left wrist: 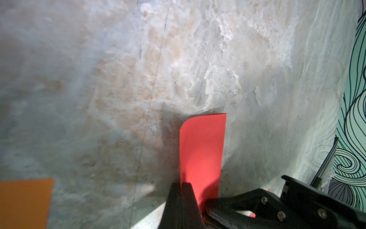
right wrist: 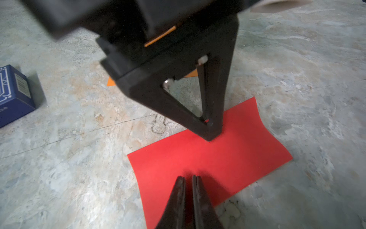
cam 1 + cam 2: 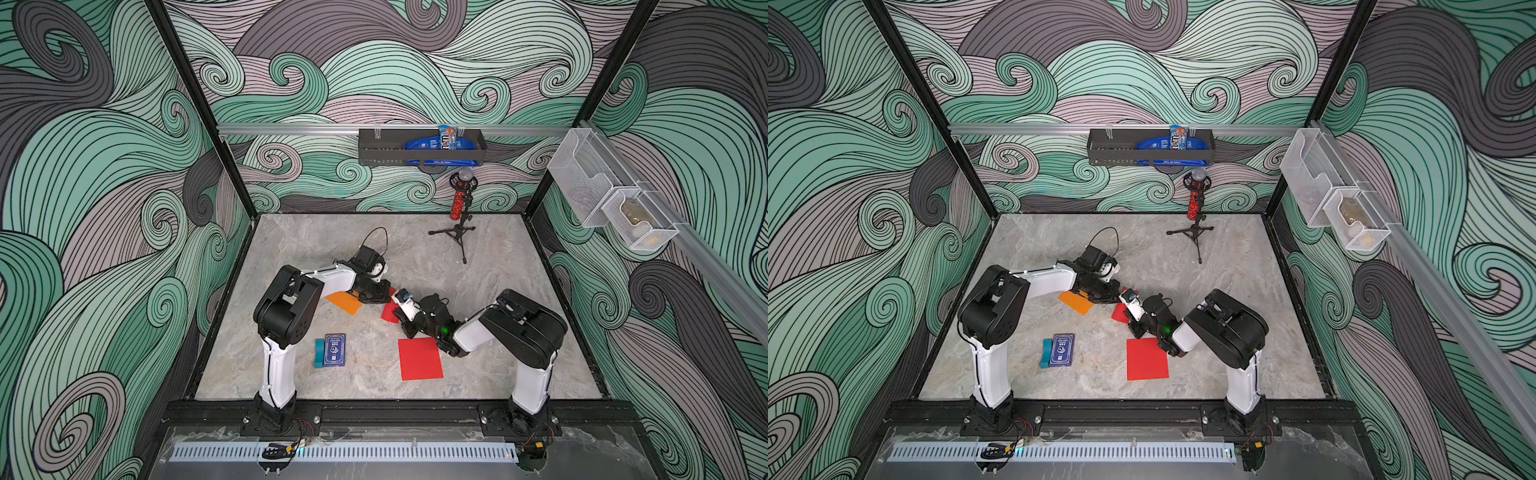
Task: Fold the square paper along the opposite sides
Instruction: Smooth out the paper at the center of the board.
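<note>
A red paper [image 2: 227, 158] lies mid-table, partly hidden under both grippers in both top views [image 3: 388, 312] [image 3: 1120, 313]. It looks rectangular, with its sides curling up. My left gripper [image 1: 181, 183] is shut on its far edge, and a red strip [image 1: 202, 148] stands up from the jaws. In the right wrist view the left fingers [image 2: 210, 128] meet the paper at that edge. My right gripper [image 2: 189, 177] hovers low over the near part of the sheet. Its jaws are open by a narrow gap, with nothing seen between them.
A second, flat red square [image 3: 420, 359] lies nearer the front by the right forearm. An orange paper [image 3: 345, 302] sits under the left wrist. A blue card box [image 3: 334, 350] and a teal block [image 3: 319, 353] lie front left. A tripod stand [image 3: 459, 232] is at the back.
</note>
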`<state>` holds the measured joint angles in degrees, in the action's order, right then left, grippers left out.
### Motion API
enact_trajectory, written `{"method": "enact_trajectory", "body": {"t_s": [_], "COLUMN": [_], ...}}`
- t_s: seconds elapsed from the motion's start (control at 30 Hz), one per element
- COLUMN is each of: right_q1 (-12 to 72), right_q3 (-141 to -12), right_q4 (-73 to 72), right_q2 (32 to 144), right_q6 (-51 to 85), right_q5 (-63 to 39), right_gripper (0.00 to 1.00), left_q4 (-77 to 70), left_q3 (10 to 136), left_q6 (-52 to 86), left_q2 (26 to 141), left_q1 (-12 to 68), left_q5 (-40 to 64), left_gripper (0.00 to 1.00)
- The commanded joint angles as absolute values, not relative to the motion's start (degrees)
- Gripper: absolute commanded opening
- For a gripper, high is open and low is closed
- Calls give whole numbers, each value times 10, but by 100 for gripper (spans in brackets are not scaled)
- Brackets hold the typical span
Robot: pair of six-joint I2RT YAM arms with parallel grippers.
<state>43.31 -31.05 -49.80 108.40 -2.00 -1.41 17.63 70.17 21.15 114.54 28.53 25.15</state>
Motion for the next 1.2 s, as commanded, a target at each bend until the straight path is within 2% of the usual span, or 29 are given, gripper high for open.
{"method": "enact_trajectory", "body": {"t_s": [0.0,0.67,0.87,1.0,1.17], "right_q1": [449,479,455,408,394], "right_q3": [-280,-227,-250,-321,-390], "right_q4": [-443,-398,-434,-426,-430], "right_q2": [1075,1013,943,990,1074], "right_q6": [-17,-3,8,8,-17], "right_q5": [2,33,-10,-26,-12], "right_gripper": [12,11,11,10,10], "left_q4": [224,223,223,224,224], "left_q3": [687,682,682,683,684], "left_q6": [213,212,211,212,212], "left_q2": [1176,1167,1167,1168,1170], "left_q1": [278,281,281,281,281], "left_q5": [178,164,163,162,163], "left_gripper": [0,0,0,0,0]}}
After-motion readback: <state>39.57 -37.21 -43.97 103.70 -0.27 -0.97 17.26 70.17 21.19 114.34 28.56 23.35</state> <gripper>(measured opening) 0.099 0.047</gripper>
